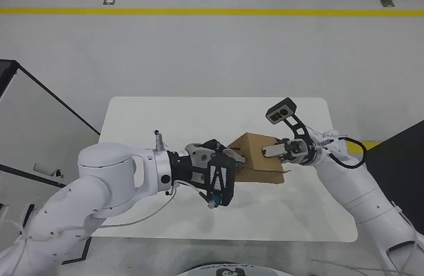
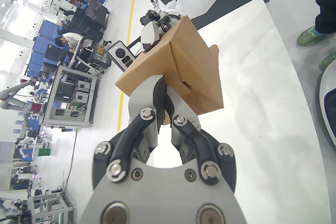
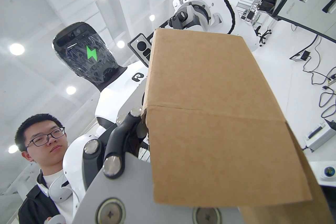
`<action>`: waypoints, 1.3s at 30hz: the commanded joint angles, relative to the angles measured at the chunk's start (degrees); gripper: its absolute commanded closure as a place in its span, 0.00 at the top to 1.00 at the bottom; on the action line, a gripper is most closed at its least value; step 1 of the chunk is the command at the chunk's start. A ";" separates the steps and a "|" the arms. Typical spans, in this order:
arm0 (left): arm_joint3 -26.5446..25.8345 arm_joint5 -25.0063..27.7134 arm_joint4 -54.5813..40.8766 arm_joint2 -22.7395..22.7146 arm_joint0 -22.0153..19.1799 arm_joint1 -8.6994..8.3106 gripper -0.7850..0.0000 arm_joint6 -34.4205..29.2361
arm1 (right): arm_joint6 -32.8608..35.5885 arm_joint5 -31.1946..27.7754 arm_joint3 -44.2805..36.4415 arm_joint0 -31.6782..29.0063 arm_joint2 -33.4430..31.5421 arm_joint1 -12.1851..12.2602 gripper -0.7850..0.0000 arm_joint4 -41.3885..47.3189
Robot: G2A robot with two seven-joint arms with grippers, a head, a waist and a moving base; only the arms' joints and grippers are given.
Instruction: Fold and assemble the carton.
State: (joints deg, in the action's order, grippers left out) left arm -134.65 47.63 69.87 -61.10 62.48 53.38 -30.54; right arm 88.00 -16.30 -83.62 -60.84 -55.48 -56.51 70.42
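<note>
A brown cardboard carton [image 1: 256,157] is held a little above the white table [image 1: 163,124], near its middle, with one corner tipped up. My left gripper [image 1: 229,168] comes in from the left side. In the left wrist view it [image 2: 164,89] is shut on a flap edge at the carton's [image 2: 189,59] near end, where two flaps overlap. My right gripper [image 1: 274,150] holds the opposite end from the right and appears shut on a wall of the carton. In the right wrist view one finger [image 3: 123,130] lies against the carton's [image 3: 210,117] side; the other is hidden behind the cardboard.
Bare table [image 2: 262,83] lies all around the carton. A black frame stand [image 1: 18,90] sits off the table's left edge and a dark surface [image 1: 405,159] off its right edge. A person's green shoes [image 2: 312,36] stand on the floor beside the table.
</note>
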 commanded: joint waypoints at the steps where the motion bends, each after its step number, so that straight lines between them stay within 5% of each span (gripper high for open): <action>1: 0.00 -0.17 0.11 0.38 -0.17 0.07 0.00 -0.10 | 0.00 0.00 0.02 -0.05 0.02 0.01 0.00 0.04; 26: 1.30 -1.27 0.13 2.58 -1.86 0.69 0.00 -0.86 | 0.00 0.00 0.14 0.37 0.81 0.29 0.00 0.06; 39: 0.20 -1.48 -1.42 -3.22 -0.18 -0.04 0.00 -1.97 | 0.00 0.00 1.08 0.51 -0.18 0.64 0.00 0.22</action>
State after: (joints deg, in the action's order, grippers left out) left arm -134.30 46.08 68.51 -63.86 62.07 53.41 -32.49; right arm 88.00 -16.30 -82.46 -60.30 -55.54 -55.90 70.55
